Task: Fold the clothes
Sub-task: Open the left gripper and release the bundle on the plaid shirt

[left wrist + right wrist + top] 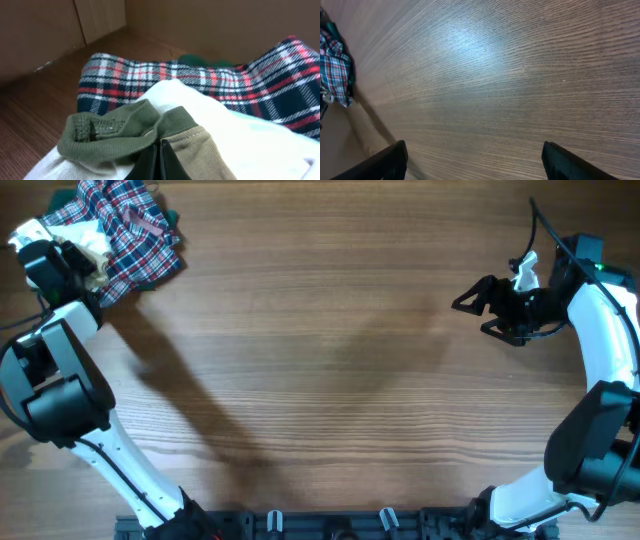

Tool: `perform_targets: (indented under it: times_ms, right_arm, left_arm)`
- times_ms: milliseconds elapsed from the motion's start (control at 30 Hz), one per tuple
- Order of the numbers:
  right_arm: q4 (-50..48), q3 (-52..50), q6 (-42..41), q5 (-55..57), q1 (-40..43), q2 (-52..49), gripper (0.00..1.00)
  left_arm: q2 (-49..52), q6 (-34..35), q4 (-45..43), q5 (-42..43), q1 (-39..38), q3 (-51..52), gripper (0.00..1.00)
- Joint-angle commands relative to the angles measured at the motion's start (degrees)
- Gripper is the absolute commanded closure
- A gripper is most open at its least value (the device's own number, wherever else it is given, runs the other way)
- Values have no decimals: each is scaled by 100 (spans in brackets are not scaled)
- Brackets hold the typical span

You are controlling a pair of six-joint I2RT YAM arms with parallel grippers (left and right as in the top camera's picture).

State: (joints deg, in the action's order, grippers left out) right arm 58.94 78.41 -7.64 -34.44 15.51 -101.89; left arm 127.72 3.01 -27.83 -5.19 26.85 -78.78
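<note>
Overhead view.
- Item 1: my left gripper (85,268), at the far left corner of the table (330,390), reached onto the edge of the cloth pile.
- Item 2: white garment (88,242), a small pale bunch lying against the left side of the plaid heap (135,235), touching it.
- Item 3: my right gripper (472,304), well apart from the cloth on the right side, jaws spread with nothing between them.

Left wrist view.
- Item 1: my left gripper (159,161), its 2 fingers (148,165) pressed together, pinching the white garment (235,145) where its olive ribbed band (105,137) met a tan panel (200,152).
- Item 2: plaid heap (165,75), directly behind the garment and partly under it; a bit of green cloth (192,60) showed past its far edge.
- Item 3: brown panels (45,30) stood beyond the table edge.

Right wrist view.
- Item 1: my right gripper (474,147), 2 fingers (387,160) wide apart over bare wood.
- Item 2: plaid heap (335,70), far off at the left border.
</note>
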Motion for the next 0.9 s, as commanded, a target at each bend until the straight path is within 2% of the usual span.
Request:
perform_targets:
  times_ms: [0,200,333,633,700,733,867]
  right_arm:
    - [-17,81,0,35,-17,151,13]
    - [-44,81,15,35,-17,149,13]
    - [-42,81,24,35,-17,151,13]
    - [-46,81,20,37,-17,151,13]
    - [-50,81,13,35,-17,151,13]
    - [-50,81,13,35,-17,151,13]
    - [-31,81,15,35,-17,151,13]
  left_arm:
    - [-713,-129,-94,-92,-203,107,96]
    - [-1134,-107,313,-92,-636,107,94]
    - [-914,-107,756,-92,-737,107,94]
    - [-2,-79,848,-92,-450,109,95]
    - [249,-46,942,-94,-380,109,92]
    - [326,52,994,-94,-369,109,86]
    - [232,61,605,-96,-402,107,84]
